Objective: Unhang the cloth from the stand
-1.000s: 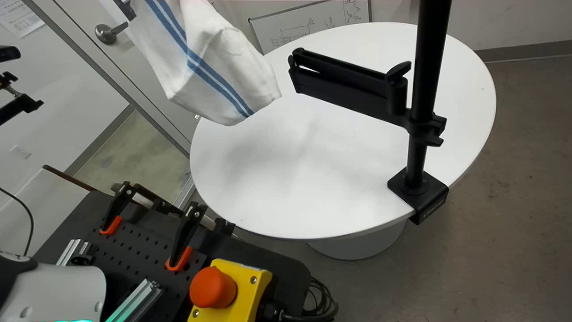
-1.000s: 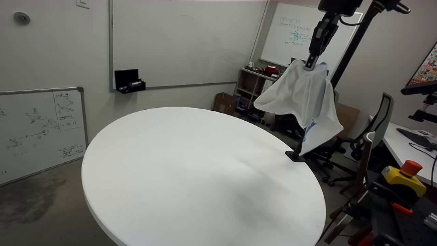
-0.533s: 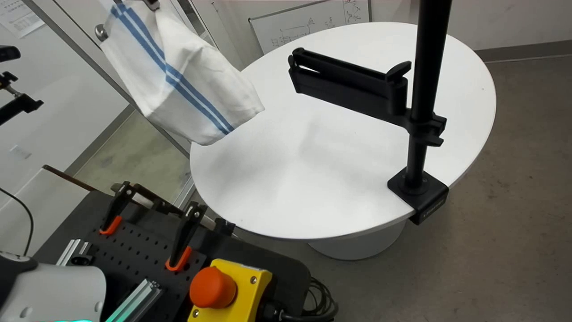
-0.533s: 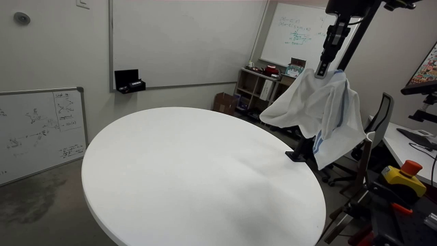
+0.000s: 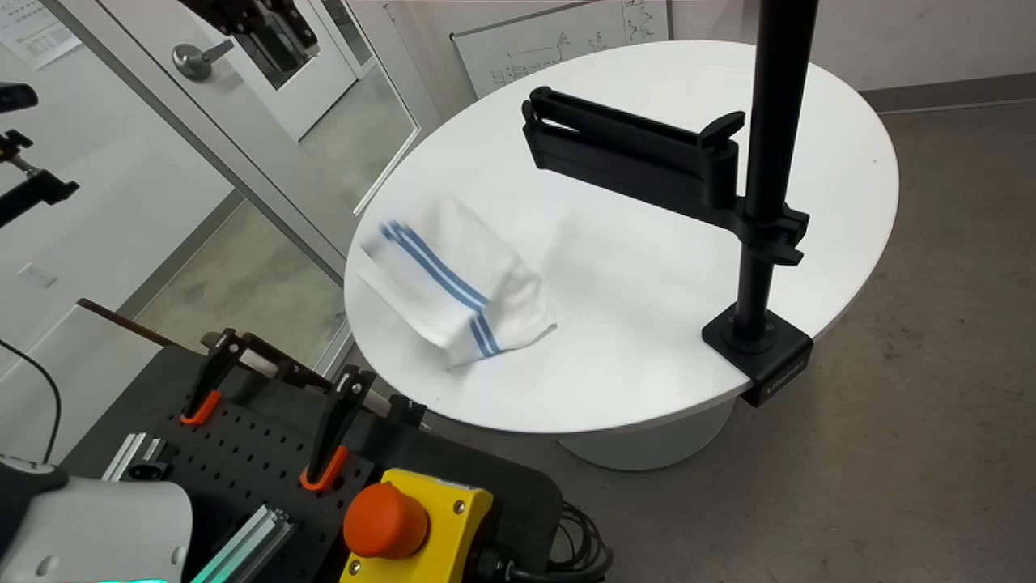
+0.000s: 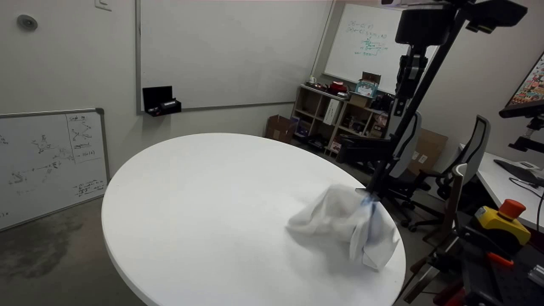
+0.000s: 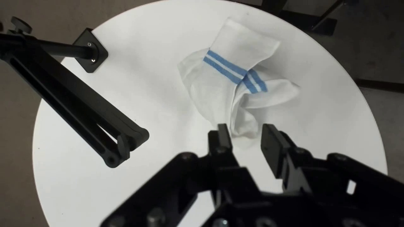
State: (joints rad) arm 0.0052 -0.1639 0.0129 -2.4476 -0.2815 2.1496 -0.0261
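One cloth (image 7: 232, 74) off the stand (image 5: 719, 178), gripper (image 7: 246, 140) parted

The gripper's fingers (image 7: 271, 148) are spread apart in the wrist view; both exterior views show the white, blue-striped cloth crumpled and blurred, well below the gripper and over the tabletop (image 5: 631, 356); whether it rests there fully I cannot tell; in an exterior view it is left of the stand, whose base (image 5: 779, 348) sits at the tabletop's right near edge.

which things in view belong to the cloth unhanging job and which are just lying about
Part of the job:
black stand
striped white cloth, off the stand
gripper, open

Just around:
round white table, bearing the stand
yellow box with orange button
black-and-orange clamps
cardboard box
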